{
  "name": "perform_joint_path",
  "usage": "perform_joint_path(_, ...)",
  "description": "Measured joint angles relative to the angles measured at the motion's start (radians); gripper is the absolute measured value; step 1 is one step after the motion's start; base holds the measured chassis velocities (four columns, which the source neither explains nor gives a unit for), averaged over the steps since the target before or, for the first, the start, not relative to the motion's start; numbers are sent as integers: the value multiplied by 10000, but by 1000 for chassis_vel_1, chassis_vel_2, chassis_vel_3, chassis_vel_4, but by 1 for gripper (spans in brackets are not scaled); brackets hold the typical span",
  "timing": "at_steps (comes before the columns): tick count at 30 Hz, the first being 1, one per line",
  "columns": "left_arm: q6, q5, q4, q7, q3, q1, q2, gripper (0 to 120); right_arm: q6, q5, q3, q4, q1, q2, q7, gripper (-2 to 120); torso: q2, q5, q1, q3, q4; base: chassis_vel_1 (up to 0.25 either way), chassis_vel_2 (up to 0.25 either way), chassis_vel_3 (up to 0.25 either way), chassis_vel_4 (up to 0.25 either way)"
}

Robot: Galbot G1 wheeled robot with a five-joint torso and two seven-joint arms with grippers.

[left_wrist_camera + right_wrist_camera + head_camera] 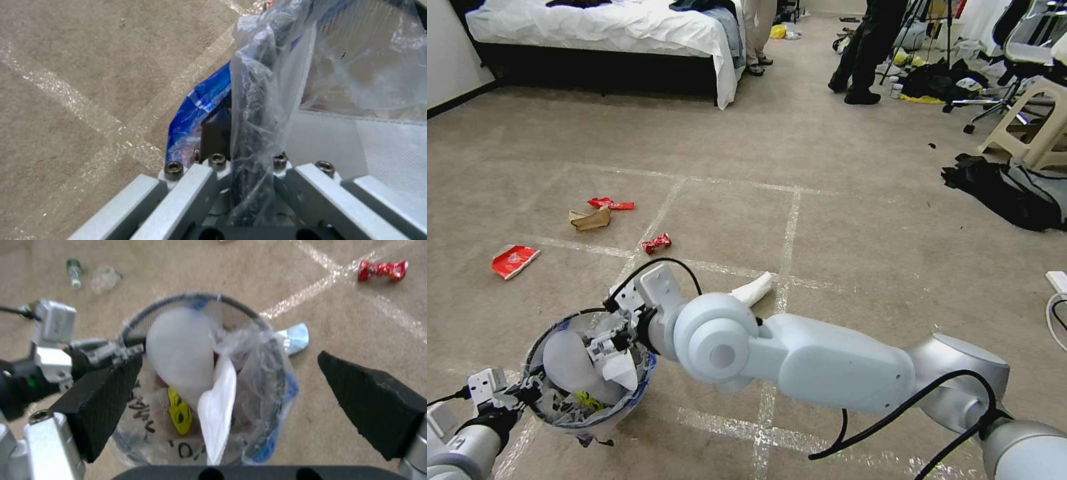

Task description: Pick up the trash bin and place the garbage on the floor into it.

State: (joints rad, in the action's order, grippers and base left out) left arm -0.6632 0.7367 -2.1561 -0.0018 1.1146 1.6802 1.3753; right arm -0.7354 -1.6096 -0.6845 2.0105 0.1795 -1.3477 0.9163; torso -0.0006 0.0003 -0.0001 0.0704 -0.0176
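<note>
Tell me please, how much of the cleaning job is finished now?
Done: the trash bin is lifted, the left gripper clamped on its rim; white slippers lie inside. In hand: the right gripper hangs open over the bin. Left: a red wrapper, brown paper, a red packet and white paper on the floor.

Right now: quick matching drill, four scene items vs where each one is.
Things:
1. trash bin
2. right claw
3. red can
4. white slipper

Places:
A. open, above the bin mouth
B. on the floor by a tape line
C. inside the bin
D. rim clamped in the left claw

Pairs: 1-D, 2-A, 3-B, 4-C
</note>
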Motion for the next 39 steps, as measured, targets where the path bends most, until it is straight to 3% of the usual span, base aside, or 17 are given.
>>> perform_joint_path(10,-5,48,-57,-13,76,60,-10,1,200,679,1252,326,259,288,-889,100,0,0,0,0,1,0,0,0,0)
perform_joint_path(14,-30,133,-290,-24,156,163,-5,1,1533,1925,2174,446,628,719,-2420,100,0,1,0,0,2,0,0,0,0)
perform_joint_path(15,-30,133,-290,-24,156,163,-5,1,1533,1925,2174,446,628,719,-2420,100,0,1,0,0,2,0,0,0,0)
perform_joint_path(17,-48,204,-424,-67,226,249,-9,1,2745,3006,2892,489,1086,1210,-3526,100,0,2,0,0,2,0,0,0,0)
perform_joint_path(19,-52,212,-444,-76,241,271,-13,1,2991,3206,3093,507,1228,1339,-3698,100,0,2,0,0,1,0,0,0,0)
perform_joint_path(20,-59,226,-492,-95,283,319,-14,1,3498,3589,3819,667,1802,1765,-4120,100,0,3,0,0,2,0,0,0,0)
perform_joint_path(25,-68,264,-594,-116,373,420,-5,1,4393,4483,5181,892,2940,2636,-4784,100,0,3,0,0,0,0,0,0,0)
perform_joint_path(27,-69,314,-668,-121,522,516,-14,1,5676,5941,6766,935,4176,3478,-5849,100,0,6,0,0,-4,0,0,0,0)
perform_joint_path(32,-69,351,-747,-186,587,539,5,1,6488,6538,7691,1092,5131,3898,-6076,100,0,5,0,-1,-1,0,0,0,0)
perform_joint_path(34,-56,430,-920,-290,610,539,98,1,7243,7626,8651,1110,6255,4093,-6157,100,0,3,0,-1,2,0,0,0,0)
perform_joint_path(39,-28,455,-1096,-295,638,632,174,1,7514,8349,9688,1294,7218,3906,-6130,99,0,4,-1,-1,0,0,0,0,0)
